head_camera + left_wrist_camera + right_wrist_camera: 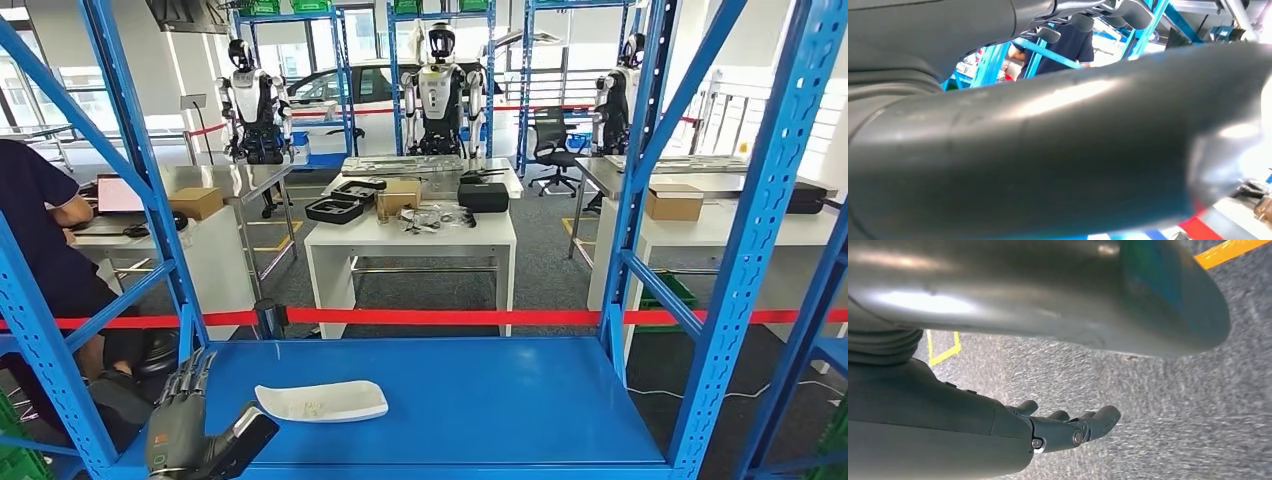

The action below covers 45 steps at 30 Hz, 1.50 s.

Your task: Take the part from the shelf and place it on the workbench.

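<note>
Head view: blue steel shelf (470, 400) w/ slanted braces takes up most of the frame, its flat blue deck running across the lower part. Beyond it, a red barrier tape (420, 317) stretches side to side, then a white workbench (410, 240) in the middle of the room, w/ more tables left & right. Three humanoid robots (440, 90) stand at the back near a white car (350, 85). A person (40, 240) in a dark top sits at far left by a laptop (118, 195). On the workbench: an open black tray (335, 209), contents can't be made out; a cardboard box (398, 196), flaps partly up, inside not visible; a shut black case (484, 196); a clear bag of small bits (435, 217) lying loose between them. Another cardboard box (674, 203) sits shut on the right table, one more (196, 202) on the left table. The part (322, 402), a white flattish curved piece, lies on the shelf deck left of centre, nothing touching it. Left hand (195, 430) is at the deck's near-left corner, just beside the part but apart from it, fingers straight & spread, thumb pointing toward the part, holding nothing. Right wrist view: right hand (1063, 427) hangs over grey carpet floor (1148, 385) w/ yellow tape marks, fingers loosely extended, nothing in it.
</note>
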Motion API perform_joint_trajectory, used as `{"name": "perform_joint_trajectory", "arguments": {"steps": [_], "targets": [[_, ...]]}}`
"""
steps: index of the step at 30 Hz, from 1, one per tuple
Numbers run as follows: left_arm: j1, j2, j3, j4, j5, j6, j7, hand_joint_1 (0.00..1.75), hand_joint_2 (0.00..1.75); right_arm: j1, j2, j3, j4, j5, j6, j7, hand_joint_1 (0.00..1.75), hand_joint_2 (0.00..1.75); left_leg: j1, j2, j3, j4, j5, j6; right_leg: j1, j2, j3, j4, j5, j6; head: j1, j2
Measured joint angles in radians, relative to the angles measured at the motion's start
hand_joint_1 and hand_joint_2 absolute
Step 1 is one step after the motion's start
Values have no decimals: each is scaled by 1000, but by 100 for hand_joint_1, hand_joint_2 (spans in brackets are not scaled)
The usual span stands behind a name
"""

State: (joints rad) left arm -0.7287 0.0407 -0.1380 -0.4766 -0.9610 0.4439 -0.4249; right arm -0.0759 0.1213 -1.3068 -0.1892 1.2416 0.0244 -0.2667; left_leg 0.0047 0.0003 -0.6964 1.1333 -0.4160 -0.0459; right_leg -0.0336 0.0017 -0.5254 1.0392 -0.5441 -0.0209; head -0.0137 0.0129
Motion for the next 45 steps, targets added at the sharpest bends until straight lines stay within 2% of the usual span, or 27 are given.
{"name": "perform_joint_trajectory", "arguments": {"steps": [2, 4, 6, 8, 10, 11, 12, 13, 15, 17, 20, 22, 24, 26, 27, 28, 30, 31, 33, 34, 37, 38, 39, 41, 42, 43, 45], "targets": [[-2, 0, 3, 2, -3, 1, -3, 0, 0, -2, 0, 0, 0, 1, 0, 0, 0, 0, -7, 4, 42, -89, 15, 11, 0, -1, 7, -5, -11, 15, 0, 0], [-3, 0, 6, 3, -5, 2, -9, 0, 0, -2, 0, 0, 0, 3, 0, 1, 0, 0, -10, 2, 54, -109, -3, 29, 0, -4, 16, -10, -9, 28, 1, 0], [-3, -2, 7, 2, -5, 2, -14, 0, 0, -4, 0, 0, 0, 4, 0, 0, 0, 0, -7, -2, 67, -115, -9, 45, 0, -6, 17, 7, -11, 35, 3, 0], [-3, -7, 8, 2, -5, 2, -18, 0, 0, -6, 0, 0, 0, 5, 0, 0, 0, 0, -6, -4, 82, -119, -19, 61, 0, -6, -28, 91, -44, 37, 5, 0], [2, -13, 9, 3, -6, 2, -23, 0, 0, -6, 0, 0, 0, 5, 0, 0, 0, 0, -10, -8, 91, -118, -30, 70, 5, -4, -111, 218, -92, 38, 7, 0], [7, -16, 10, 4, -7, 2, -25, 0, 0, -6, 0, 0, 0, 5, 0, 0, 0, 0, -12, -10, 96, -117, -36, 72, 7, -3, -147, 262, -101, 38, 8, 0], [12, -19, 10, 5, -7, 2, -28, 0, 0, -5, 0, 0, 0, 5, 0, 0, 0, 0, -14, -13, 102, -115, -42, 73, 10, -3, -169, 274, -90, 37, 9, 0], [16, -20, 11, 5, -8, 2, -32, 0, 0, -5, 0, 0, 0, 5, 0, 0, 0, 0, -16, -15, 110, -113, -49, 72, 12, -2, -173, 250, -58, 34, 9, 0], [19, -23, 12, 4, -8, 1, -40, 0, 0, -4, 0, 0, 0, 4, -1, -1, 0, 0, -16, -17, 126, -108, -66, 67, 17, -2, -139, 127, 35, 26, 9, 0], [19, -26, 14, 3, -7, 0, -47, 0, 0, -5, -1, 0, 0, 2, -2, -2, 0, 0, -19, -19, 136, -104, -79, 58, 23, -1, -109, 30, 69, 17, 8, 0], [21, -27, 15, 1, -6, -3, -53, 0, 0, -4, 0, 0, 0, 1, -3, -3, 0, 0, -21, -21, 142, -97, -85, 40, 23, 1, -92, 7, 67, 0, 8, 0], [22, -27, 16, -2, -7, -4, -59, 0, 0, -5, 0, 0, 0, 0, -3, -3, 0, 0, -19, -18, 129, -62, -93, 28, 18, 1, -76, 3, 66, -10, 6, 0], [22, -27, 16, -5, -7, -9, -69, 0, 0, -6, 0, 0, 0, 0, -3, -3, 0, 0, -14, -12, 72, 37, -121, 15, 16, 2, -60, -1, 57, -18, 3, 0], [30, -28, 16, -6, -8, -17, -84, 0, 0, -4, 0, 0, 0, -1, -3, -2, 0, 0, -6, -9, -5, 145, -157, 6, 15, 3, -47, -1, 44, -20, 2, 0], [36, -29, 16, -7, -9, -20, -92, 0, 0, -3, 0, 0, 0, -1, -2, -2, 0, 0, -4, -8, -29, 166, -156, 3, 15, 3, -38, -1, 37, -20, 2, 0], [41, -30, 16, -9, -10, -22, -101, 0, 0, -2, 0, 0, 0, -2, -2, -2, 0, 0, -2, -7, -38, 154, -134, 2, 14, 3, -29, -1, 29, -19, 1, 0], [45, -33, 16, -16, -11, -28, -119, 0, 0, -2, 0, 0, 0, -3, -2, -2, 0, 0, -1, -5, -12, 43, -38, 5, 12, 3, -8, -1, 14, -13, 1, 0], [45, -34, 16, -19, -12, -30, -127, 0, 0, -2, 0, 0, 0, -3, -2, -3, 0, 0, -2, -5, 7, -15, -7, 7, 12, 3, 1, -1, 7, -8, 1, 0], [47, -38, 15, -24, -13, -39, -140, 0, 0, -4, 0, 0, 0, -3, -2, -2, 0, 0, -7, -2, 33, -82, 0, 17, 14, 3, 9, -1, -7, 5, 0, 0], [49, -41, 15, -26, -13, -44, -147, 0, 0, -4, 0, 0, 0, -3, -3, -2, 0, 0, -10, -1, 39, -85, -14, 23, 15, 3, 11, -2, -13, 12, 0, 0], [53, -49, 15, -34, -16, -54, -159, 0, 0, -6, 0, 0, 0, -3, -4, -3, 0, 0, -5, -3, 57, -96, -11, 44, 16, 1, 17, 10, -35, 30, 2, 0], [51, -52, 15, -36, -18, -57, -161, 0, 0, -7, -1, 0, 0, -3, -4, -3, 0, 0, -3, -3, 63, -100, -13, 51, 16, 1, 2, 44, -52, 34, 4, 0], [50, -55, 15, -37, -19, -59, -163, 0, 0, -8, -1, 0, 0, -3, -4, -3, 0, 0, -4, -3, 68, -101, -17, 57, 16, 1, -30, 101, -74, 35, 6, 0], [53, -62, 15, -37, -21, -63, -164, 0, 0, -7, -1, 0, 0, -3, -4, -2, 0, 0, -8, -4, 74, -101, -27, 66, 17, 1, -121, 235, -113, 36, 9, 0], [56, -64, 15, -37, -21, -64, -165, 0, 0, -5, -1, 0, 0, -3, -4, -2, 0, 0, -10, -5, 79, -101, -32, 68, 18, 1, -157, 273, -110, 35, 10, 0], [58, -66, 15, -37, -21, -64, -165, 0, 0, -4, -1, 0, 0, -3, -4, -2, 0, 0, -12, -6, 86, -100, -38, 69, 18, 1, -174, 274, -86, 34, 10, 0], [60, -68, 15, -38, -21, -64, -165, 0, 0, -2, -1, 0, 0, -3, -4, -1, 0, 0, -13, -8, 103, -99, -52, 66, 19, 1, -155, 173, 4, 29, 12, 0]]}}
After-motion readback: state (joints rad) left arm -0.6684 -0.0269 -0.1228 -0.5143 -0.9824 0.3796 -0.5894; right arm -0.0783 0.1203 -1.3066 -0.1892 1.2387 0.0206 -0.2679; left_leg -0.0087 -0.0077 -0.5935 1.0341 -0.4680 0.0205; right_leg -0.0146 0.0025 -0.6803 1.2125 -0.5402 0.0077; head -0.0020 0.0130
